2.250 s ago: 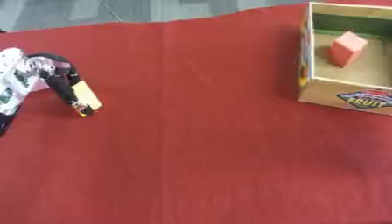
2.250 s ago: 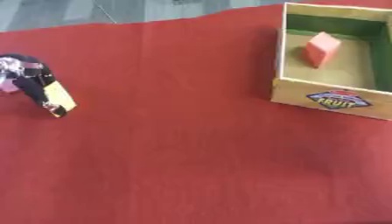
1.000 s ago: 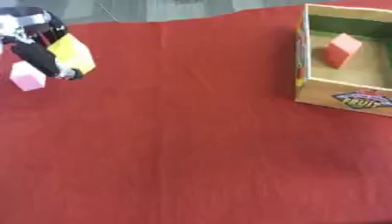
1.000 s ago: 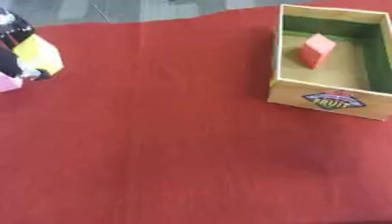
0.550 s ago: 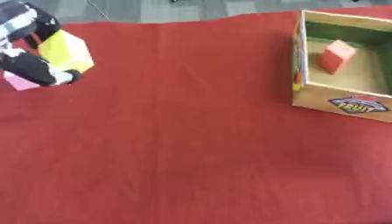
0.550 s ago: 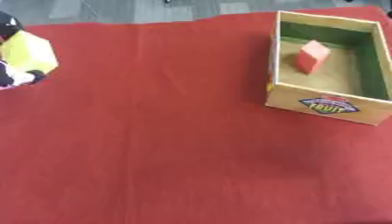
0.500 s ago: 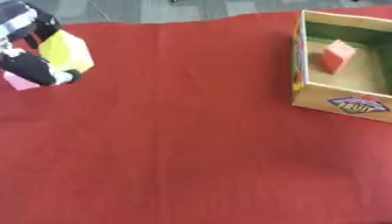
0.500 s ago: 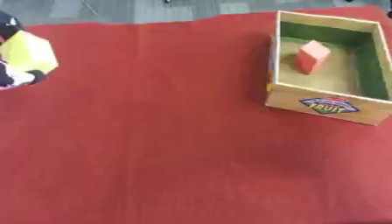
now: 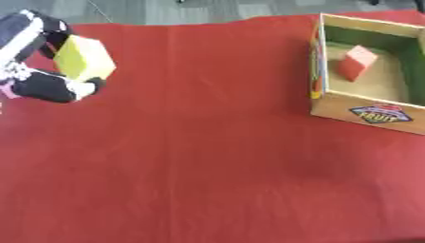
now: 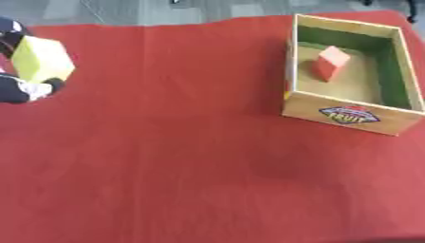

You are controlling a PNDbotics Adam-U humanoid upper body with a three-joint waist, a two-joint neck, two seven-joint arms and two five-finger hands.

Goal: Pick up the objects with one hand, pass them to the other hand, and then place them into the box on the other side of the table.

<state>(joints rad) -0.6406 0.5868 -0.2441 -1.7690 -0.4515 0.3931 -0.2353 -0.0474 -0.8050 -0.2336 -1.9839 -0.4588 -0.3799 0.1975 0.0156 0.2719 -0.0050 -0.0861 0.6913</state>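
There is one box (image 10: 346, 114), made of wood with green inside walls, near the far right corner of the worktop (image 9: 216, 156). There is one red block (image 10: 330, 62) inside the box. There is one yellow block (image 9: 82, 59), up in one robot hand (image 9: 43, 85) at the left edge of the worktop. There is one pink block, partly hidden behind the hand. There is one red cloth over the worktop. That makes three blocks, one box and one hand.

yellow block (image 9: 83, 59) | pink block | red block (image 9: 357, 63) | red cloth (image 9: 207, 142) | black-white robot hand (image 9: 37, 71)
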